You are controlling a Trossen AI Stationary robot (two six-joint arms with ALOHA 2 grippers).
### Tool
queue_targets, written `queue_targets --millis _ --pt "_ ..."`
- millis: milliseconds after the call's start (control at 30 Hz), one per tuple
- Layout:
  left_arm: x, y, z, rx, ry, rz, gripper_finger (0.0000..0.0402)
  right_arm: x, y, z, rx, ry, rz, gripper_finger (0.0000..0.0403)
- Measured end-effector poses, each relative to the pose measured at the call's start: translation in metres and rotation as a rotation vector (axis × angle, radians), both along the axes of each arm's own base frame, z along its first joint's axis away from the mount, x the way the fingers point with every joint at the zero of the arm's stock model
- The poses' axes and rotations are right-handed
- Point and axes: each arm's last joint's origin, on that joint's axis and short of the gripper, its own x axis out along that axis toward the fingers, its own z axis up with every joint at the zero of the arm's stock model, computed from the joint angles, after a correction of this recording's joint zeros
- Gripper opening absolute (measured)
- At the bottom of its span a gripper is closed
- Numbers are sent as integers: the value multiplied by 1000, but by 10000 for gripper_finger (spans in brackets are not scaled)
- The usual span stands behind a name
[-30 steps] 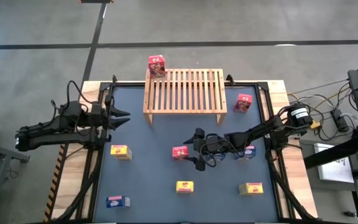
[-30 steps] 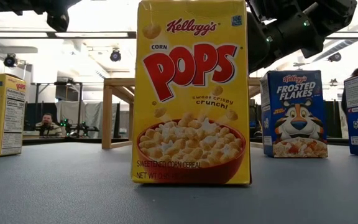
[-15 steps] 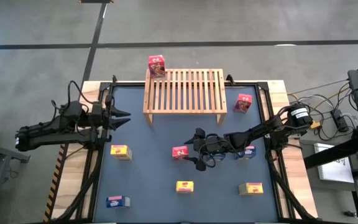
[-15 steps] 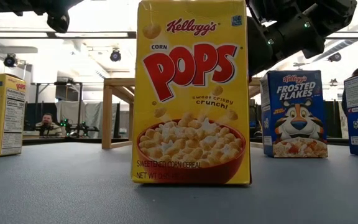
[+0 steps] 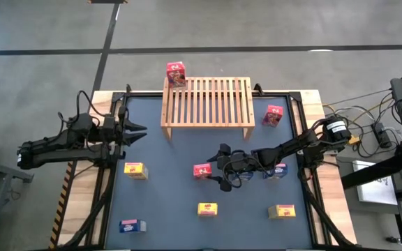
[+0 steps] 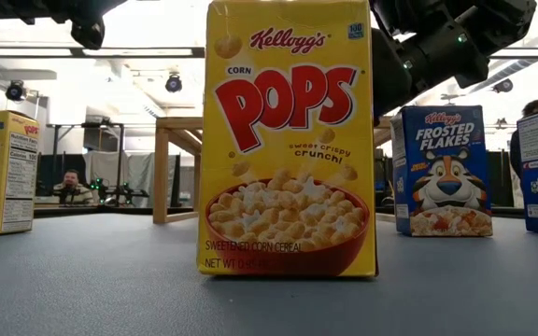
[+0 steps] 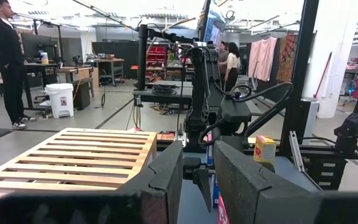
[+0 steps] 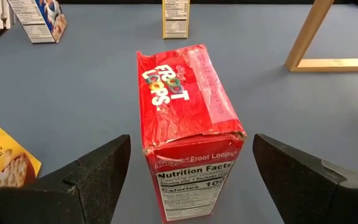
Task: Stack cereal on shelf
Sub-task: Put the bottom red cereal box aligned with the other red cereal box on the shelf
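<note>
Item: red Froot Loops cereal box [image 8: 188, 124], mid-desk; your right tool [image 5: 218, 169] straddles it, fingers apart. Left tool [image 5: 137, 132]: fingers nearly together, empty.

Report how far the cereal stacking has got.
Done: one red box stands on the shelf corner. In hand: open right claw straddles the middle red box, not gripping. Left: that box and the others on the table; left claw waits at the left edge.

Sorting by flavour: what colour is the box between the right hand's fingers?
Red, a Froot Loops box, clearest in the right wrist view.
</note>
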Motion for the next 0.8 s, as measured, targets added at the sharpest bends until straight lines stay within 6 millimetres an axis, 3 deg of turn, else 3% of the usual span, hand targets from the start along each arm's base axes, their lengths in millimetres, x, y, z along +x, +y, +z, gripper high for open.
queue_targets --millis 800 --pt "0 0 0 0 0 0 76 0 1 0 -15 0 33 322"
